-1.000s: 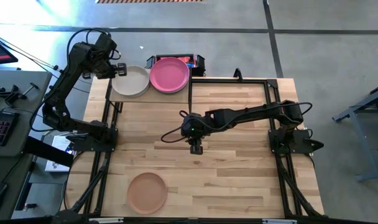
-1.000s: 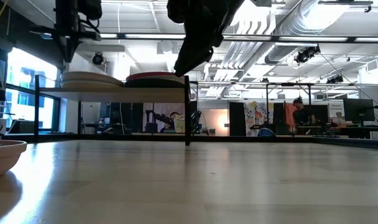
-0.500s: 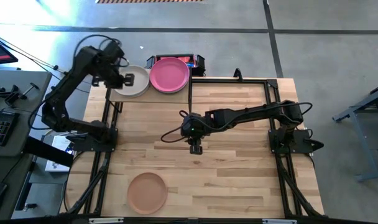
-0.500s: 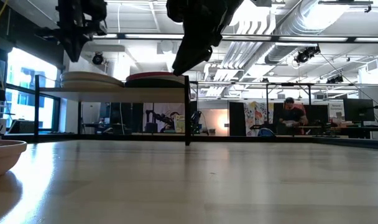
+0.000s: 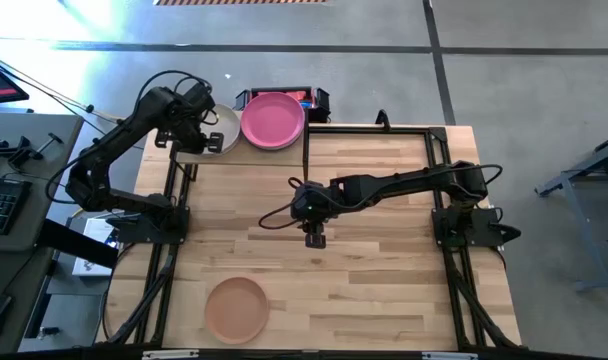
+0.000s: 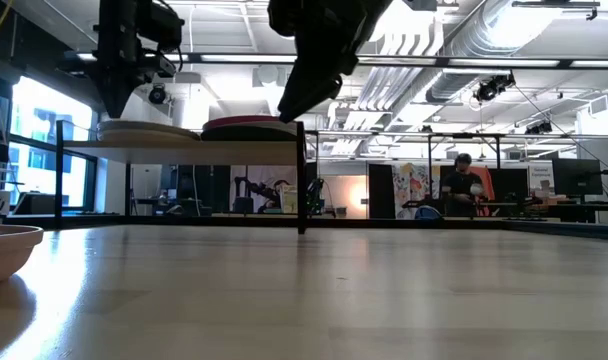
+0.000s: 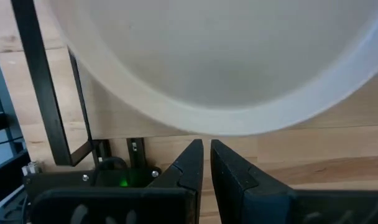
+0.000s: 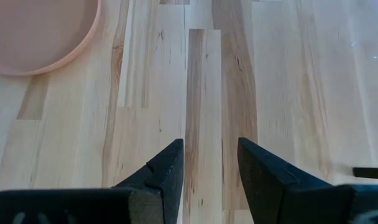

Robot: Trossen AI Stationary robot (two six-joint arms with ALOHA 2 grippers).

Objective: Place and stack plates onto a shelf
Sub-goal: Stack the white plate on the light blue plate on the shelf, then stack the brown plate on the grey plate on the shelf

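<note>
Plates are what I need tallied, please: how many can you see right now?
3: an off-white plate and a magenta plate side by side on the shelf, and a peach plate on the table's near edge. Stacked ones beneath may be hidden.

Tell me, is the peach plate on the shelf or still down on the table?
On the table. The peach plate lies flat on the tabletop's near edge, far from the shelf, touched by neither gripper.

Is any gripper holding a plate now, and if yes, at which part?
No. The left gripper is shut, empty, above the off-white plate; the right gripper is open, empty.
</note>
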